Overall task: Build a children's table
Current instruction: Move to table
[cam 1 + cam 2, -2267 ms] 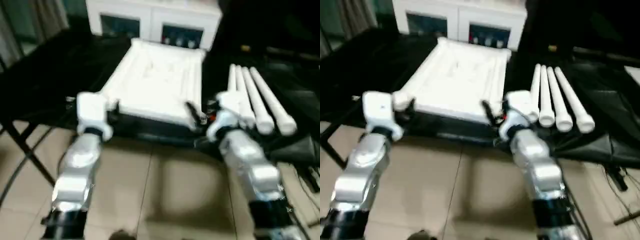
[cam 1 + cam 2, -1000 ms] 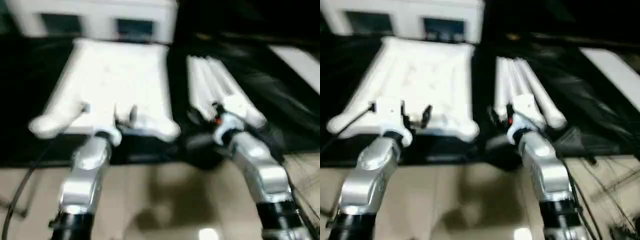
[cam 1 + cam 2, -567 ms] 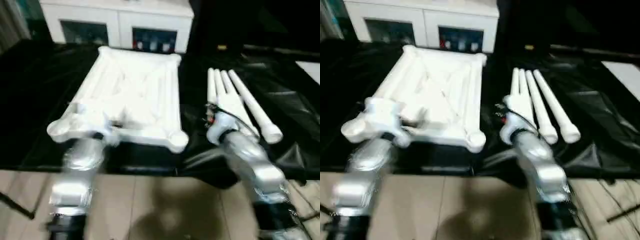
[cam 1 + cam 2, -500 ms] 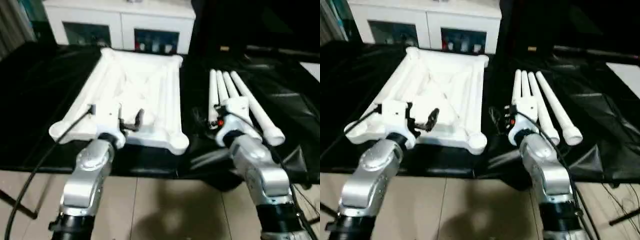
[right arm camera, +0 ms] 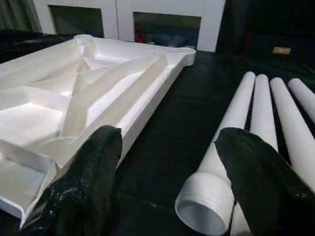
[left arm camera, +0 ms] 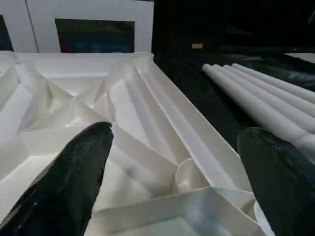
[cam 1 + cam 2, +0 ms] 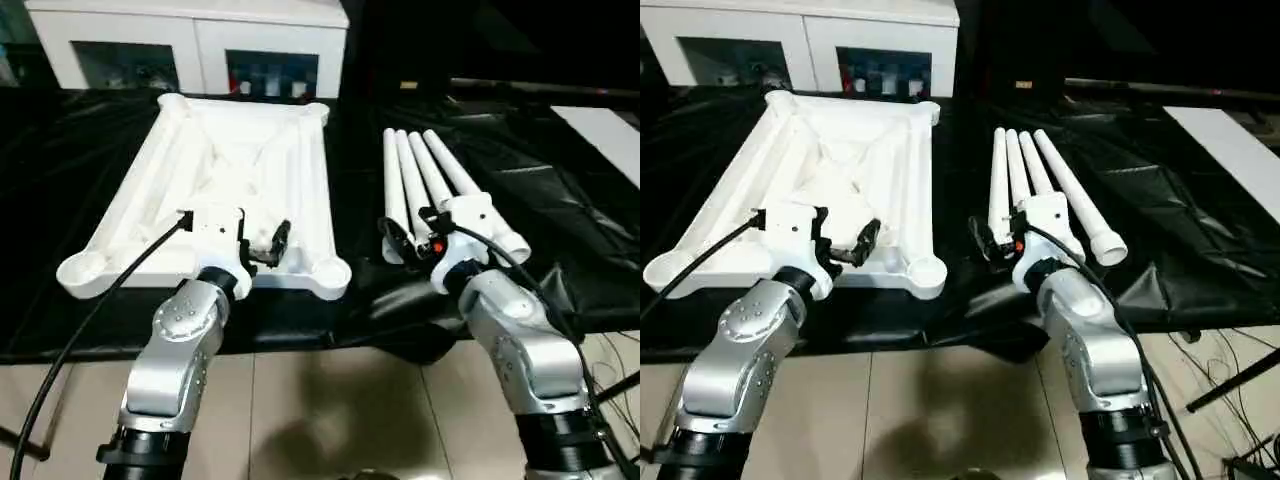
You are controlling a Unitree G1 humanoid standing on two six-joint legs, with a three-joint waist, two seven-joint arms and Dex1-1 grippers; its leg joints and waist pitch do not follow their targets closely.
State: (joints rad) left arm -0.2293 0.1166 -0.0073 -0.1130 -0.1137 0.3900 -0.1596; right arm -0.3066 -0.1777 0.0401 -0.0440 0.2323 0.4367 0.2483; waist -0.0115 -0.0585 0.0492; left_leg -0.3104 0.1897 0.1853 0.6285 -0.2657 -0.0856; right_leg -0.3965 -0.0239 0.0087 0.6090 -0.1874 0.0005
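White ribbed plastic tabletop [image 7: 240,180], underside up; four white tapered tube legs [image 7: 425,180] beside, black gap btwn. Left gripper [image 7: 262,240], right gripper [image 7: 992,240]: fingers spread, empty.

Head stereo pair: two viewpoints side by side, looking forward and down over both forearms at the tabletop [image 7: 240,190] and legs [image 7: 430,180]. Wrist cameras: low, close, each sighting between its own fingers [image 6: 64,182]; both share the tabletop's near right corner and the legs.

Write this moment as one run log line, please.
stage: pre-grasp | left end effector: open, over tabletop | right end effector: open, by legs | held: nothing
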